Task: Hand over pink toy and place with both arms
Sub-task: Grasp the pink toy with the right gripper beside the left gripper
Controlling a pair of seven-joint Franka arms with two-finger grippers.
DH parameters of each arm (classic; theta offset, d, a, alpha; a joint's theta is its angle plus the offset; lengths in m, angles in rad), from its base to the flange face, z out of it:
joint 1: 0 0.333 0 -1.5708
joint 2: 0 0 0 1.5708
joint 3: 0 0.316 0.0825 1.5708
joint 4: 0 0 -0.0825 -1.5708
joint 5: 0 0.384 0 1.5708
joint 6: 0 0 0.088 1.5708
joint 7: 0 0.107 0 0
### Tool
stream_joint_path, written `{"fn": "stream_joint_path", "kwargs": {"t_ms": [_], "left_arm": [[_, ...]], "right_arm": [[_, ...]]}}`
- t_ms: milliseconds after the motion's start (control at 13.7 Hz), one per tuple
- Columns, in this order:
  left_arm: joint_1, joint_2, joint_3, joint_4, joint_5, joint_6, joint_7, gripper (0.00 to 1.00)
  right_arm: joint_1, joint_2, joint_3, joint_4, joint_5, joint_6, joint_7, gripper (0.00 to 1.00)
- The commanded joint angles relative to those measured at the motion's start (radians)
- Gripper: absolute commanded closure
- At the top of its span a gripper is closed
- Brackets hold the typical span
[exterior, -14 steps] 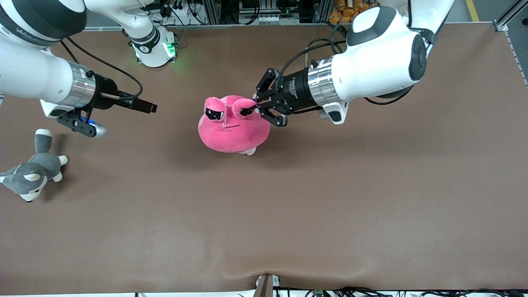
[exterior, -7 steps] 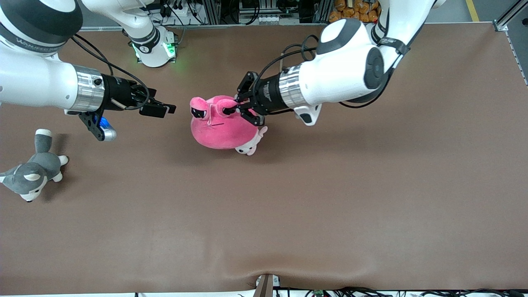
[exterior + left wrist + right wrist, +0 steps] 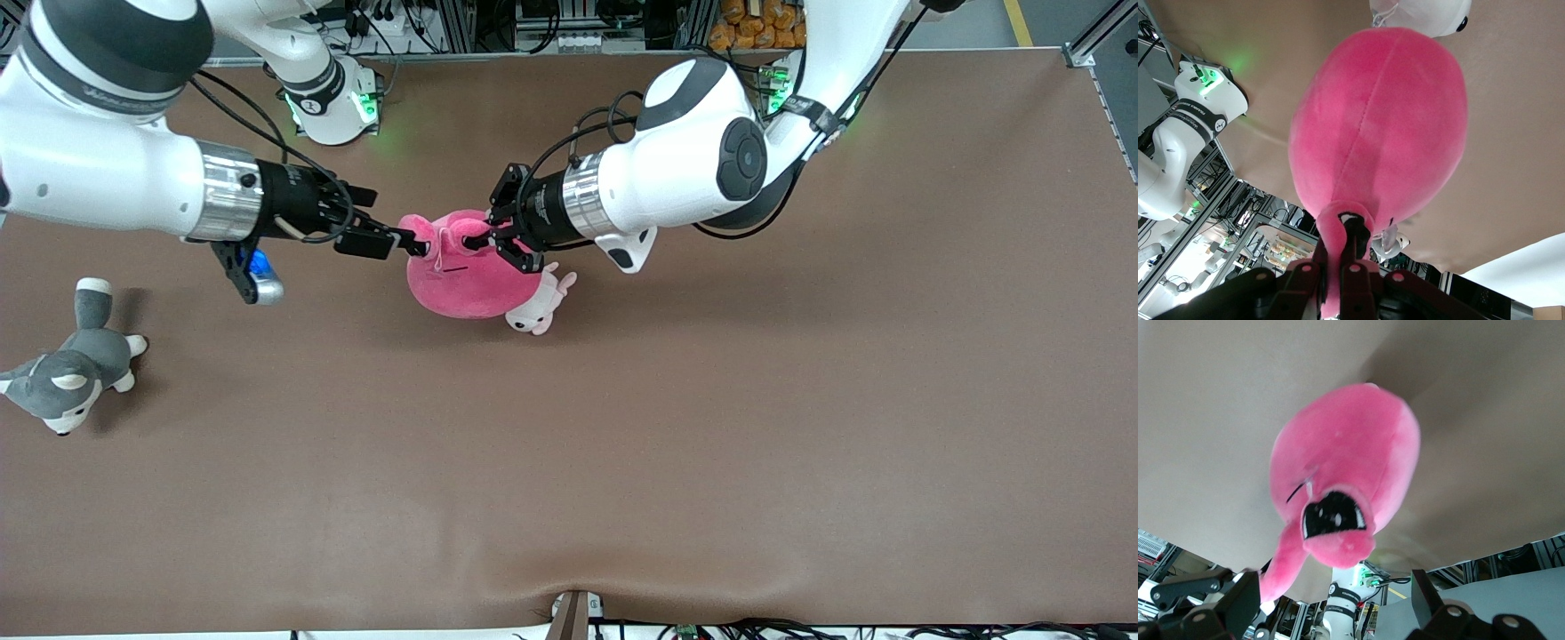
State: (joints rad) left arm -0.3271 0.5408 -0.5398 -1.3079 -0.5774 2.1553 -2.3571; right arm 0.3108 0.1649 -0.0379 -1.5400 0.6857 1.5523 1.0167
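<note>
Altogether one pink toy (three plushes)

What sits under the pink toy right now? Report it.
The pink toy hangs from the shut left gripper. Under its edge a small pale pink-and-white plush lies on the brown table, partly covered. The open right gripper brackets one eye bump.

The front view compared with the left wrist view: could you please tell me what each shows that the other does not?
Only the front view shows the open right gripper at one eye bump. Only the left wrist view shows the left gripper's fingers pinching the other eye bump close up. Both show the pink toy, held by the shut left gripper, the small pale plush and the grey husky plush.
</note>
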Motion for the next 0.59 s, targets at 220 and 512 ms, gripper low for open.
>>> {"fn": "stream_joint_path", "kwargs": {"t_ms": [220,512], "left_arm": [[-0.018,-0.002,0.011,0.022,0.014,0.008,-0.031,1.00],[-0.013,-0.004,0.012,0.022,0.014,0.008,-0.030,1.00]], "right_arm": [[0.005,0.041,-0.010,-0.021,0.015,-0.009,0.025,0.00],[-0.002,0.064,-0.011,-0.046,0.014,-0.006,0.025,0.00]]}}
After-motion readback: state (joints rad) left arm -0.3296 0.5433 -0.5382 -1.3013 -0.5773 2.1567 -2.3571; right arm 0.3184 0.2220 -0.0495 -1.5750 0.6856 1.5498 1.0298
